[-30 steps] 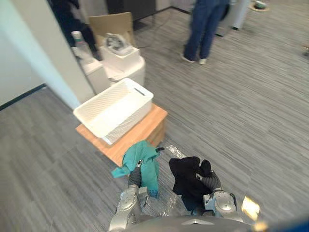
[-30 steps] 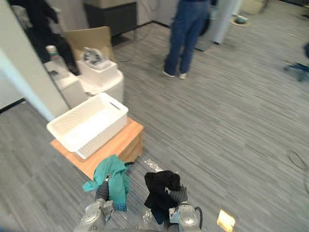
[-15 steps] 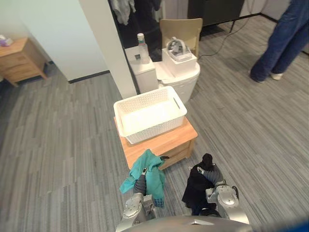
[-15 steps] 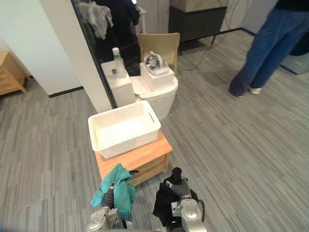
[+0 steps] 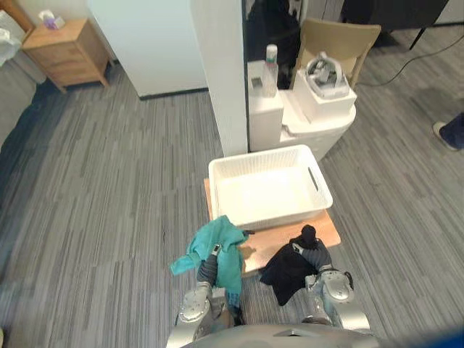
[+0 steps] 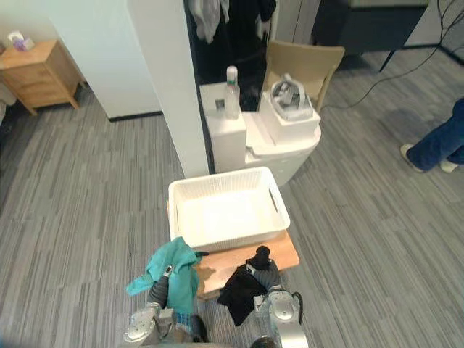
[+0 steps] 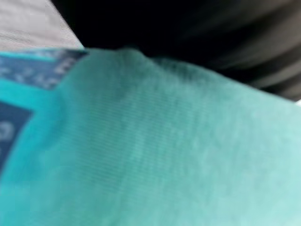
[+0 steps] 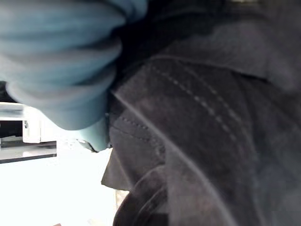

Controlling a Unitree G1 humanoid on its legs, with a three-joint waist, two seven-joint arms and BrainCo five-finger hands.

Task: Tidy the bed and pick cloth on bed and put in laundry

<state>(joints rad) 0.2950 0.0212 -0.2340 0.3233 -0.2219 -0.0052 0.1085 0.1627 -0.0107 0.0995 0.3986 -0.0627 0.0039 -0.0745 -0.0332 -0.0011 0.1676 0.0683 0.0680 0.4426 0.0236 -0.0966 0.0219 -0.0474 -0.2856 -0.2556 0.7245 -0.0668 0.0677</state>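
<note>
We see a white perforated plastic laundry basket (image 5: 272, 217) sitting on a low wooden table (image 5: 328, 233) straight ahead of us, with nothing in it that we can make out. Our left hand (image 5: 208, 267) is raised at the near left of the table with a crumpled teal cloth (image 5: 217, 243) hanging from it. The cloth's top edge overlaps the basket's near left corner in the head views, and the hand is closed on the cloth. Our right hand (image 5: 317, 255) is up at the table's near right edge, wrapped in a bunched black cloth (image 5: 286, 270) that hangs down to its left. That hand grips its cloth too. Beyond the basket a clear plastic bottle (image 5: 270, 61) stands on a white cabinet (image 5: 264, 109).
</note>
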